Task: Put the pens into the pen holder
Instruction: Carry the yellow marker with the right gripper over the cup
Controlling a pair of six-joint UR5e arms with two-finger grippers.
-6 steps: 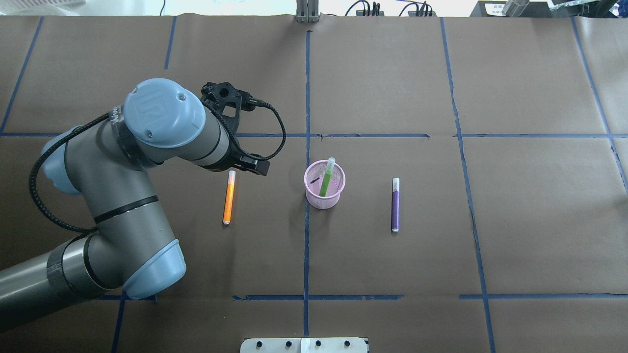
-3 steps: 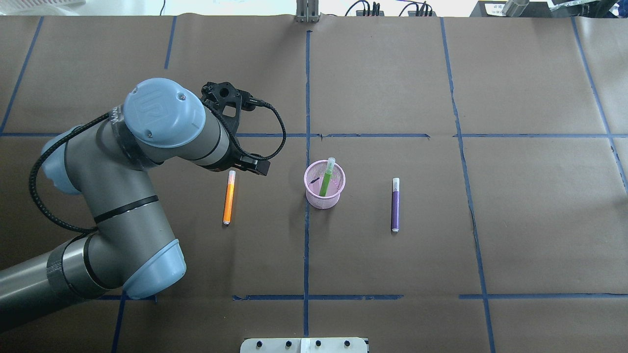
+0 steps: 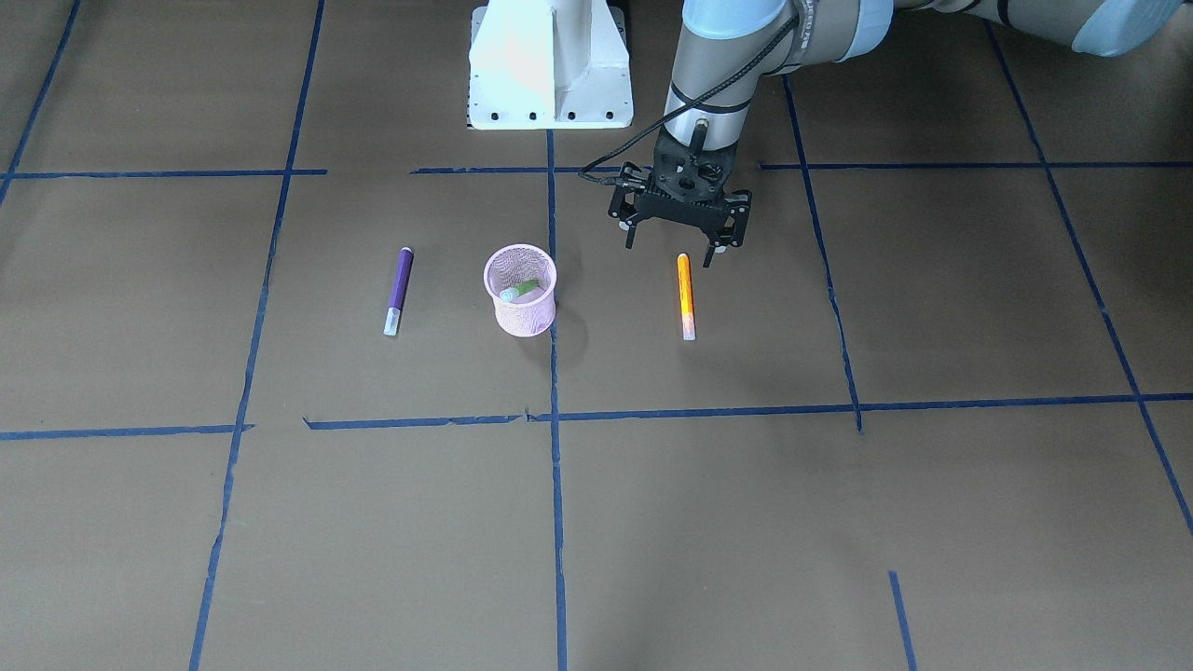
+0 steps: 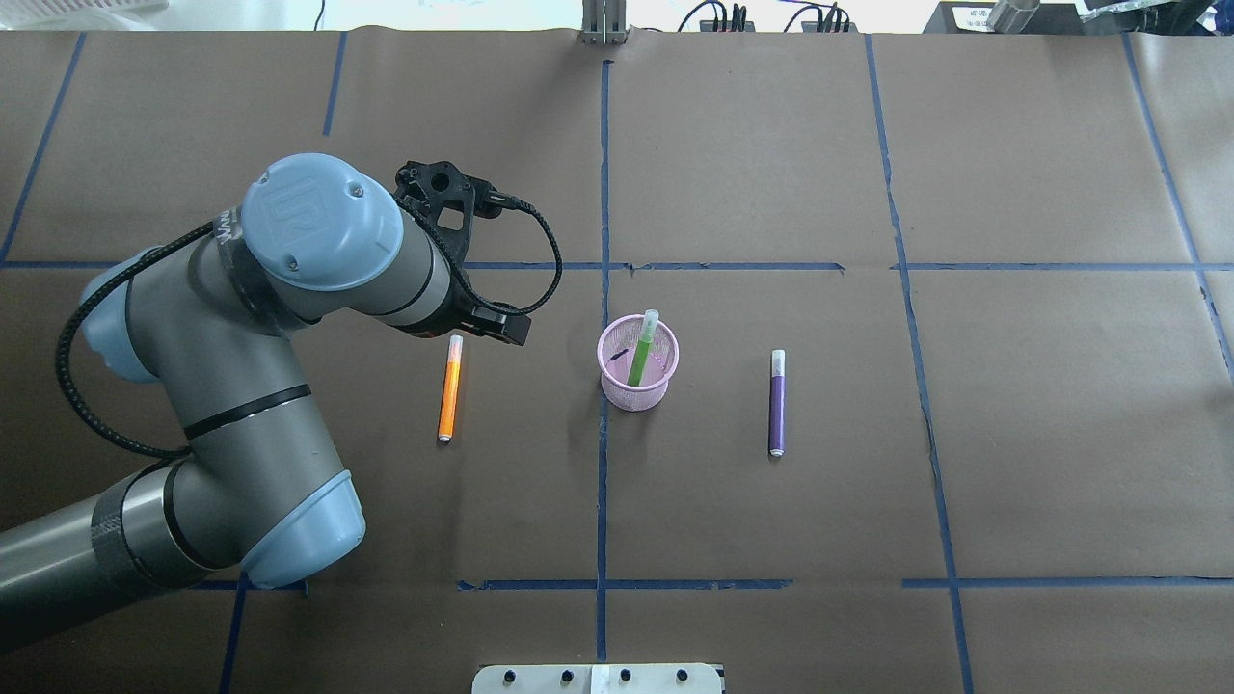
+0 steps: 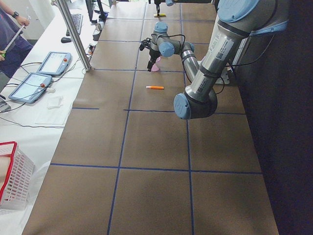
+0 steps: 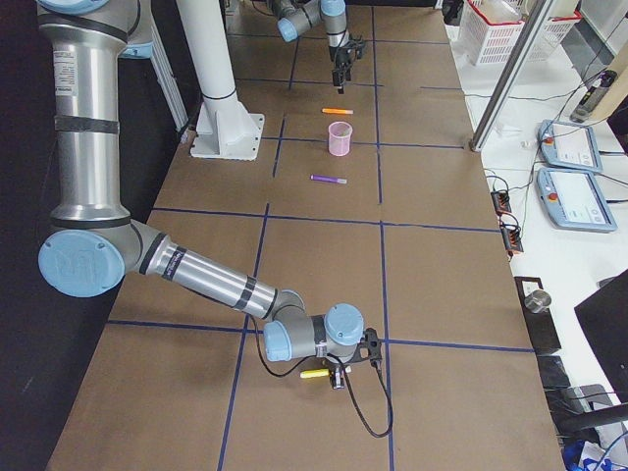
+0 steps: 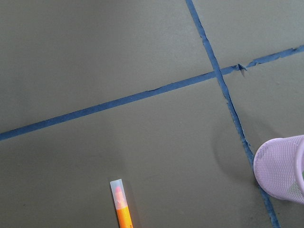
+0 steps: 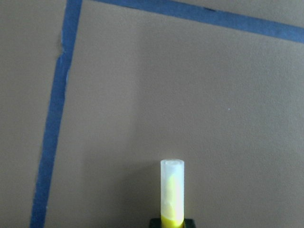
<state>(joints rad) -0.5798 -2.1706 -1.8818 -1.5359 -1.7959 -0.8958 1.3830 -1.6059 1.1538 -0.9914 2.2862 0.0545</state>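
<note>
Holding unmoved from the earlier frames, keeping the left gripper [image 3: 673, 248] spread open and empty over the capped end of the orange pen [image 3: 686, 296], not yet grasping. Leaving the green pen [image 4: 641, 349] inside the pen holder [image 3: 521, 289], the purple pen [image 3: 399, 290] lying beyond it. Showing only a UR logo on the joint cap [image 4: 318, 217].

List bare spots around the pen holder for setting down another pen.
Bare paper: between pink pen holder and purple pen; between holder and orange pen; the squares beyond the purple pen, robot's right side. Crowded: by the orange pen, where the open left gripper hovers.
</note>
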